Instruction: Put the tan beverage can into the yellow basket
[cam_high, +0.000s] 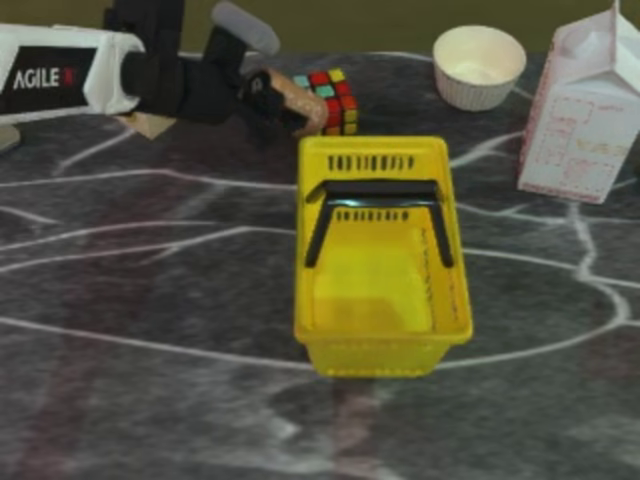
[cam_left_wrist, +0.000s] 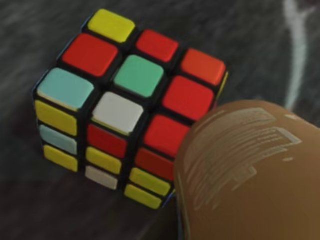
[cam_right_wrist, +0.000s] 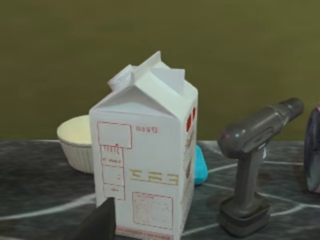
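The yellow basket sits mid-table, empty. Beyond it, near the far edge beside a puzzle cube, the left gripper is clamped on the tan beverage can. The carry is in hand; next calls for moving over the basket.

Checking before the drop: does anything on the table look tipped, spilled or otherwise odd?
Only the tan beverage can: the left gripper carries it tilted, near the puzzle cube, not yet over the yellow basket. The milk carton and bowl stand upright; nothing spilled.
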